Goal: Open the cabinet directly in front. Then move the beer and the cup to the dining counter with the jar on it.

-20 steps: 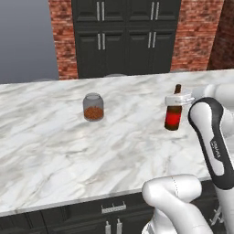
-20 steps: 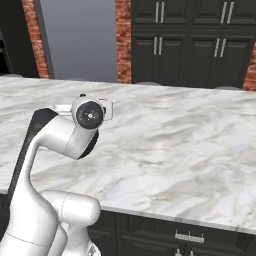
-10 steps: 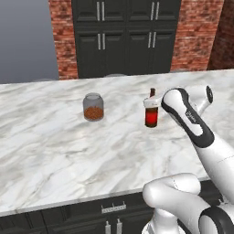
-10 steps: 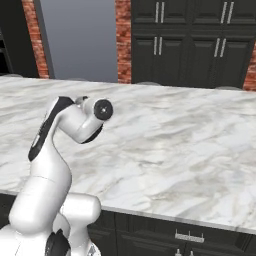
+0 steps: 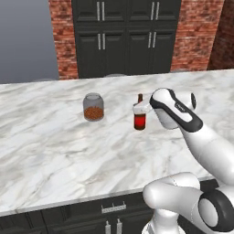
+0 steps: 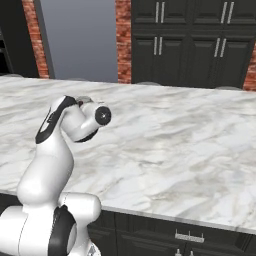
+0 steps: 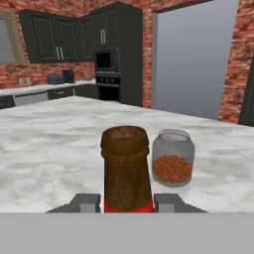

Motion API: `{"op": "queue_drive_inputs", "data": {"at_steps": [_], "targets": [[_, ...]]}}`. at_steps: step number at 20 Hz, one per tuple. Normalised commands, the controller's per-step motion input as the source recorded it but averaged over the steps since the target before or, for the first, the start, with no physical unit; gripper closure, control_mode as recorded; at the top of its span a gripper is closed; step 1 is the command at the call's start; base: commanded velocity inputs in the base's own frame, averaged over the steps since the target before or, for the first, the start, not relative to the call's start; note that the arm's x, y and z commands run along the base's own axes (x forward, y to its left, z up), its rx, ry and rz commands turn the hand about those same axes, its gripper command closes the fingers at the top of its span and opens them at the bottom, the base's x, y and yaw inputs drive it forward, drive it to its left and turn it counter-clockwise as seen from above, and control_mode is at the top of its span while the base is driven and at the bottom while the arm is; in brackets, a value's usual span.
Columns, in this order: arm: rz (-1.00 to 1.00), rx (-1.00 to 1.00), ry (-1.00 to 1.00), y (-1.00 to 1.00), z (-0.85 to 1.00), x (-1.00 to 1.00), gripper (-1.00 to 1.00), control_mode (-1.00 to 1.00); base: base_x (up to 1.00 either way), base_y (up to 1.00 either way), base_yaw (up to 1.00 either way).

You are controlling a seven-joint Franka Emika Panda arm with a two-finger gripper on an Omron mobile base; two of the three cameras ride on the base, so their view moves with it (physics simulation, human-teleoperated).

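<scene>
1. The jar [image 5: 93, 107] is seen standing upright on the dining counter [image 5: 41, 151], left of the beer [image 5: 140, 116] and apart from it.
2. The beer is held upright over the marble, near the counter's middle; whether its base touches the slab cannot be told.
3. The gripper [image 5: 142, 108] is closed around the bottle's neck, one finger [image 7: 85, 203] seen on each side in the hand view, with the white arm [image 5: 196, 132] reaching in from the right.
</scene>
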Motion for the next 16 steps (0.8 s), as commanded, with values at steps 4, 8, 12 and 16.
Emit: {"op": "queue_drive_inputs", "data": {"at_steps": [4, 8, 12, 16], "targets": [[0.0, 0.02, -0.03, 0.0, 0.0, 0.0, 1.0, -1.0, 0.0, 0.0, 0.0], [0.0, 0.0, 0.0, 0.0, -0.01, 0.18, 1.0, -1.0, 0.0, 0.0, 0.0], [0.0, 0.0, 0.01, 0.0, -0.18, 0.44, 1.0, -1.0, 0.0, 0.0, 0.0], [0.0, 0.0, 0.0, 0.0, -0.18, 0.29, 1.0, -1.0, 0.0, 0.0, 0.0]]}}
